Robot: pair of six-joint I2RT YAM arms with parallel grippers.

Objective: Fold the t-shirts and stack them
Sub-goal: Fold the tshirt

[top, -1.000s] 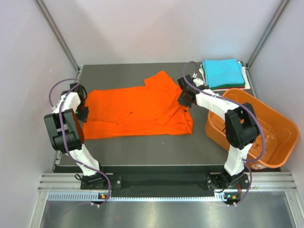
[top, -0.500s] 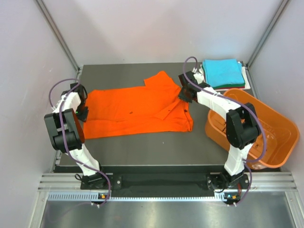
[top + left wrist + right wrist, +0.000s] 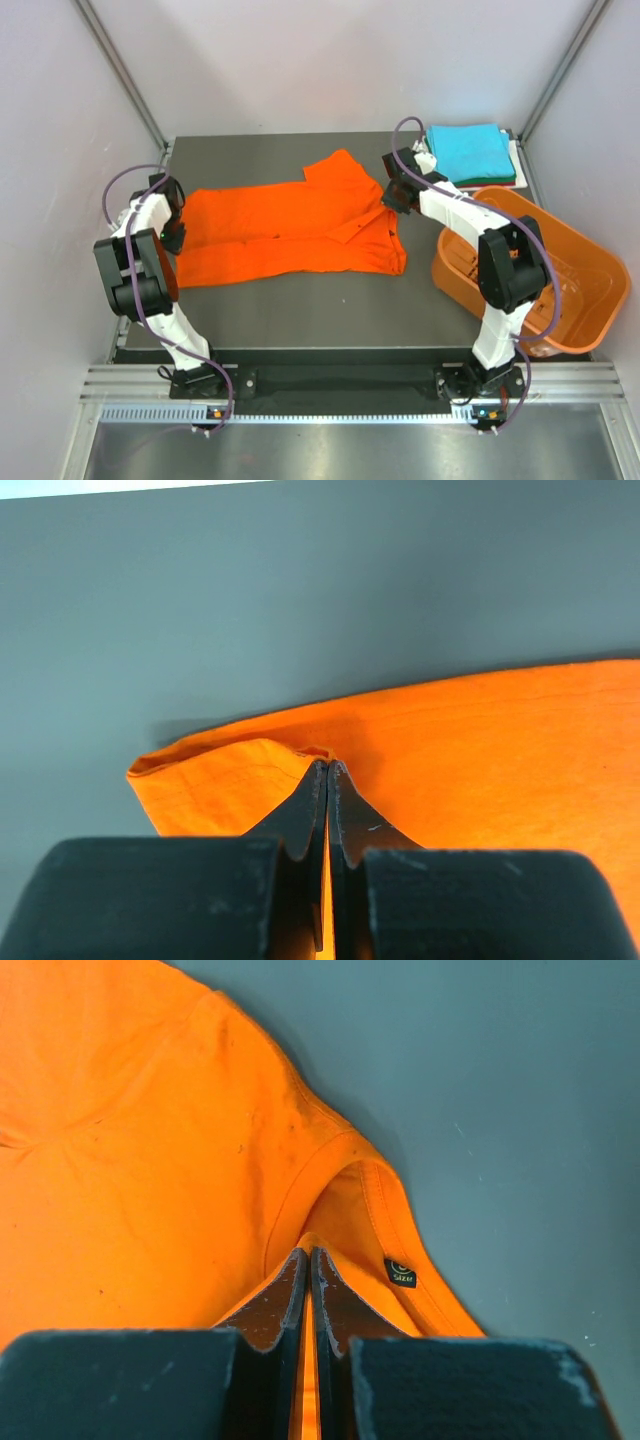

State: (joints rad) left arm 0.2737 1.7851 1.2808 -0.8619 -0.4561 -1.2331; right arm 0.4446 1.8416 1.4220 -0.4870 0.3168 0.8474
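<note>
A bright orange t-shirt (image 3: 290,232) lies lengthwise across the dark table, partly doubled over along its length. My left gripper (image 3: 174,230) is at its left end, shut on a pinched fold of the hem (image 3: 328,765). At the right end my right gripper (image 3: 393,196) is shut on the cloth at the collar (image 3: 308,1252), beside the small size label (image 3: 401,1273). A turquoise t-shirt (image 3: 470,152) folded square tops a stack at the back right corner, with white and dark cloth edges (image 3: 488,183) under it.
A rigid orange slotted basket (image 3: 590,295) stands tilted off the table's right edge, close under the right arm. Grey walls close in the table on three sides. Bare table surface (image 3: 300,310) runs between the shirt and the arm bases.
The right gripper has drawn the held edge of the orange shirt toward the back of the table. The right gripper moved back and slightly right, and the shirt now looks narrower from front to back.
</note>
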